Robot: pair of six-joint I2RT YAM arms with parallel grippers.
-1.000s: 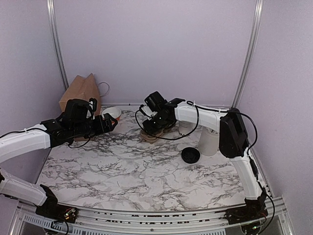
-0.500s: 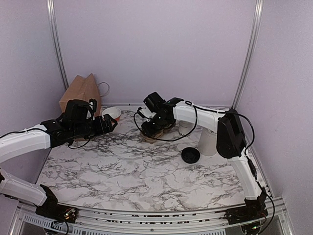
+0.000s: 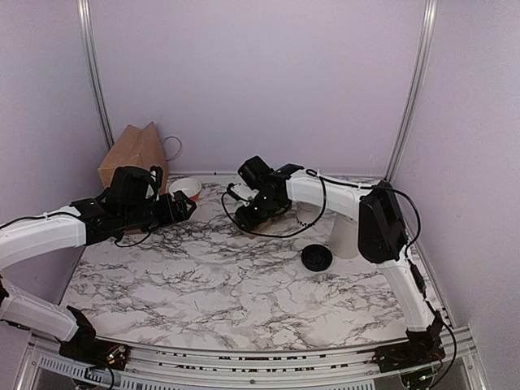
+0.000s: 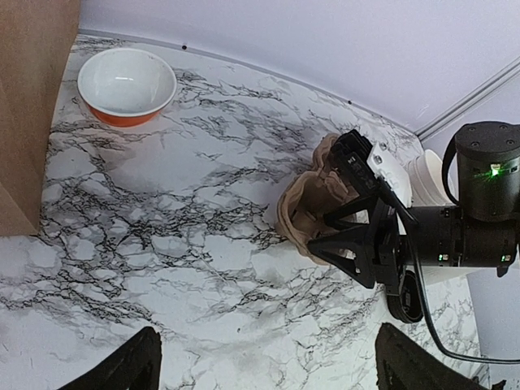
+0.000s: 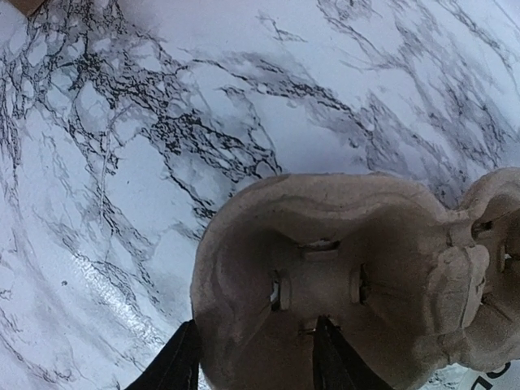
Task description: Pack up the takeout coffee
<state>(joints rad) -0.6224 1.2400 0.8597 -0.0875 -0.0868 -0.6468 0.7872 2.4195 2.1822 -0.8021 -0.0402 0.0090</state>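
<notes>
Now the right gripper has dropped onto the carrier at centre frame, its jaws half apart astride a wall; I cannot tell whether it grips. The cup and lid wait to its right, unpacked, and the left gripper hangs wide open, empty.

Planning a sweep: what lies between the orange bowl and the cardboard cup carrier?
Between bowl and carrier, only bare marble tabletop, shown in the left wrist view.

Soft, even light is falling from overhead; the worktop is glinting faintly, and shadows are lying pale.
</notes>
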